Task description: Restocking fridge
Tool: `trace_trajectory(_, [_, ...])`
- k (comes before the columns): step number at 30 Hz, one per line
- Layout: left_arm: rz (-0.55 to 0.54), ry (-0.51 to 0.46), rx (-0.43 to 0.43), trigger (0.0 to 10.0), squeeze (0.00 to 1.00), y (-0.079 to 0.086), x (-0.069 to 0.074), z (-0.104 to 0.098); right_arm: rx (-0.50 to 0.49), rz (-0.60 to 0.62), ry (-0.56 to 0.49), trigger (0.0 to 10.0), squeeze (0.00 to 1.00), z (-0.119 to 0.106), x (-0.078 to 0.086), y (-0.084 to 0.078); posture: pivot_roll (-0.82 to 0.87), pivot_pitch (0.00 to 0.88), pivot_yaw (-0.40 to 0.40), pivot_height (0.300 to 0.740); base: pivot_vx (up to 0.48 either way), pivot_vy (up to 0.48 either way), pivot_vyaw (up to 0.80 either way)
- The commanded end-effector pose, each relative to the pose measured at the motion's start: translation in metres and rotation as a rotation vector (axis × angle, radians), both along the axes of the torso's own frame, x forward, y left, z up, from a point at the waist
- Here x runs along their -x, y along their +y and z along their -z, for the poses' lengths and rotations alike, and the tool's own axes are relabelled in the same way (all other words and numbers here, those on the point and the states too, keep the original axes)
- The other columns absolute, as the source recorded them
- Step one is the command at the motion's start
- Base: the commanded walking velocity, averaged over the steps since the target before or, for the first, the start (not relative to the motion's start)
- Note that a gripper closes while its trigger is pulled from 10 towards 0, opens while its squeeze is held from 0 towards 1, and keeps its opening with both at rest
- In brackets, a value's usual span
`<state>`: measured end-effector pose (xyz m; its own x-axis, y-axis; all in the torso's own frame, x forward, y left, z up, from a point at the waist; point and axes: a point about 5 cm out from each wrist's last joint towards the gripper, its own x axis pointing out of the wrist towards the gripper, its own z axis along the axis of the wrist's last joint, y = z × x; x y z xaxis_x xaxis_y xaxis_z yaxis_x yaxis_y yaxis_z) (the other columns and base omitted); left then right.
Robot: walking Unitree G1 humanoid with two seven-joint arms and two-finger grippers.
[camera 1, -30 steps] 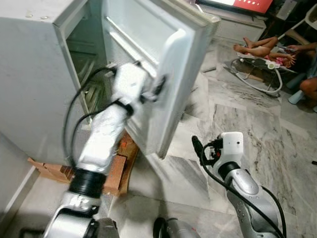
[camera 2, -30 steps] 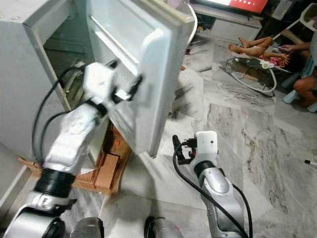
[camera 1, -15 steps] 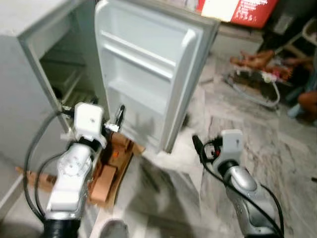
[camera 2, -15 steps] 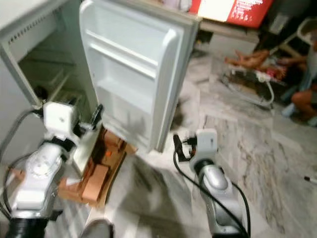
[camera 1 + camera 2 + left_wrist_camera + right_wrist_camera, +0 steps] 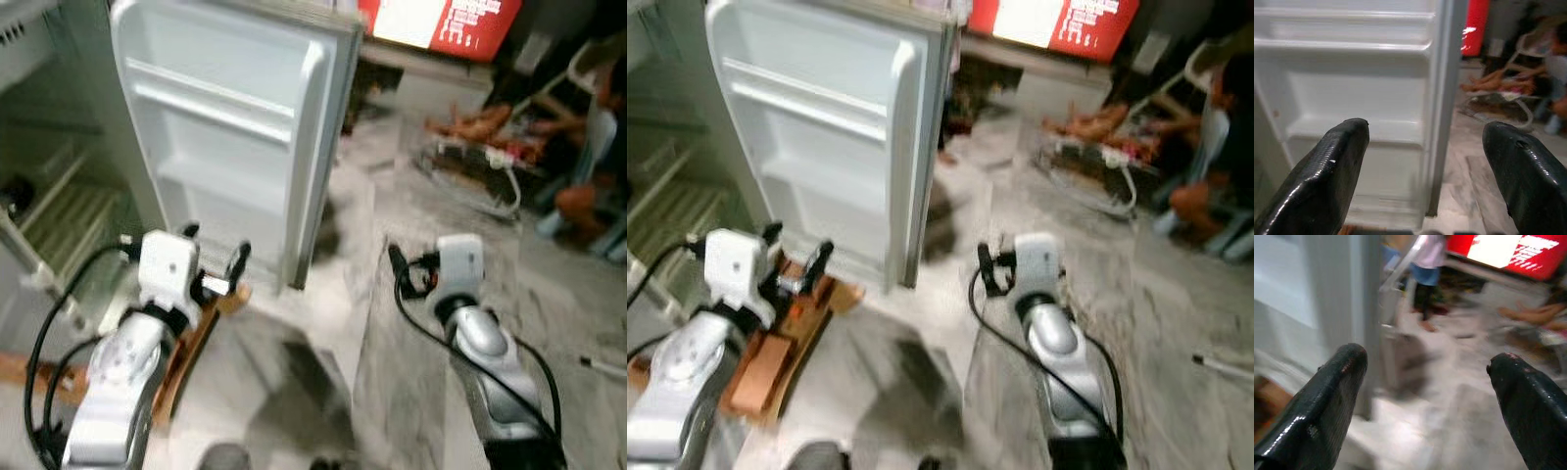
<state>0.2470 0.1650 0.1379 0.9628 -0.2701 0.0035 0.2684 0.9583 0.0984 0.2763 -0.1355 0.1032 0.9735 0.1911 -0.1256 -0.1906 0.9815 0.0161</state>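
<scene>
The white fridge door (image 5: pixel 225 127) stands wide open, its inner shelves bare. The fridge's inside (image 5: pixel 49 211) with wire racks lies to the left. My left gripper (image 5: pixel 214 251) hangs open low in front of the door's bottom edge, touching nothing. In the left wrist view its fingers (image 5: pixel 1327 166) are spread wide with the door's inner face (image 5: pixel 1361 88) between them at a distance. My right gripper (image 5: pixel 986 270) is open over the marble floor, right of the door, and holds nothing. Its fingers (image 5: pixel 1322 401) frame the door's edge (image 5: pixel 1352 298) and the floor.
Bricks and wood (image 5: pixel 201 318) prop the fridge base. A baby bouncer (image 5: pixel 470 166) with a person's legs lies at the back right, another person (image 5: pixel 588 186) sits beside it, and someone stands behind the door (image 5: pixel 1422 269). A red screen (image 5: pixel 441 20) is behind.
My left gripper has come off the door's edge and dropped low in front of it. The door now stands swung wide. The camera has turned right, shifting the whole scene left.
</scene>
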Motion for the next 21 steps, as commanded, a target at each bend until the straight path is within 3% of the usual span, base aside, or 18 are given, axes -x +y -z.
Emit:
trace_trajectory(1, [-0.004,-0.029,-0.027,10.0,0.0,-0.008,-0.006,-0.001,0.075,0.032,-0.066,10.0,0.0,-0.01,-0.001,-0.007,0.11,0.061,-0.115,0.74,0.48,0.0,0.0])
trace_trajectory(7, [-0.122,-0.028,0.009,10.0,0.0,0.003,-0.017,-0.002,0.088,-0.101,-0.049,10.0,0.0,-0.013,0.002,0.003,0.09,0.056,-0.12,0.74,0.48,0.0,0.0])
trace_trajectory(9, [-0.166,-0.053,-0.011,10.0,0.0,0.01,-0.023,-0.006,-0.011,-0.063,-0.053,10.0,0.0,-0.013,-0.001,0.002,0.11,0.051,-0.133,0.74,0.48,0.0,0.0])
trace_trajectory(16, [-0.192,-0.053,-0.022,10.0,0.0,0.013,-0.033,-0.005,-0.035,-0.081,-0.063,10.0,0.0,-0.016,-0.003,0.007,0.11,0.045,-0.131,0.74,0.48,0.0,0.0])
trace_trajectory(21, [-0.165,-0.072,-0.019,10.0,0.0,0.004,-0.042,-0.009,-0.034,-0.077,-0.059,10.0,0.0,-0.015,-0.003,0.005,0.1,0.038,-0.132,0.74,0.48,0.0,0.0])
